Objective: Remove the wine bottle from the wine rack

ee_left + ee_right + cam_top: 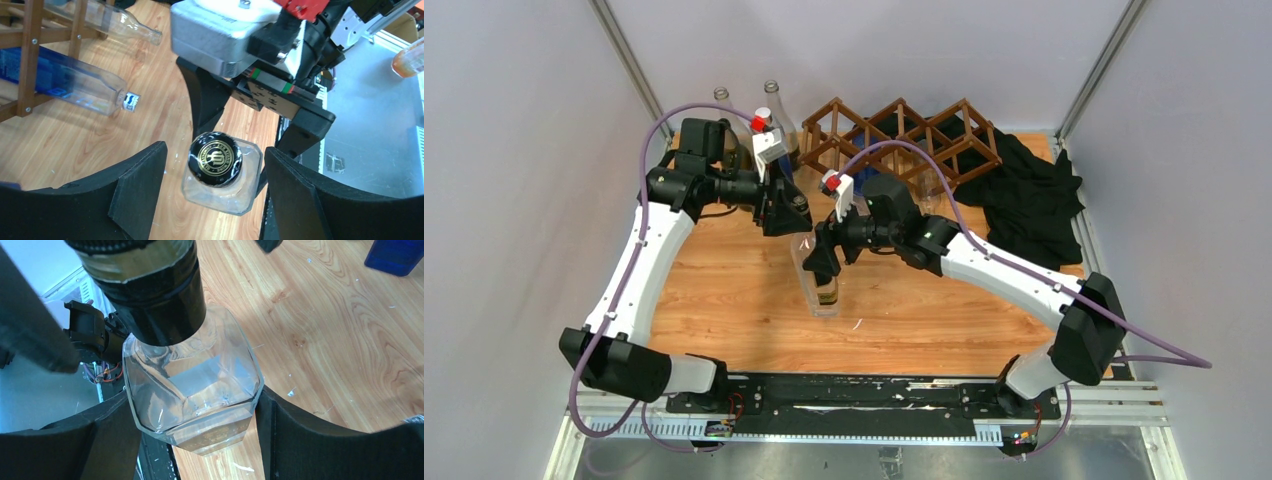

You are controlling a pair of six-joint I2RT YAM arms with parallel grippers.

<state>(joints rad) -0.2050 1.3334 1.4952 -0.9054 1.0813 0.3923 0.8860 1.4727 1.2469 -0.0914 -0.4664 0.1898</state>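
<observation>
Pale walls close in a light wooden worktop (724,290). The right hand (192,407) is clamped on a clear, square-shouldered glass wine bottle (826,290) with a black cap, one black finger pressed to each side of its body. The bottle is held tilted above the worktop, free of the rack and a little in front of it. The left hand (216,154) sits over the cap from above. Its fingers are spread to either side of the bottle's shoulders, with a gap showing on one side. At the far edge stands the dark brown wooden lattice wine rack (904,135). A blue glass bottle (60,80) and a clear glass bottle (115,22) lie among its slats, necks pointing out. A black cloth (1034,195) is heaped to the rack's right.
</observation>
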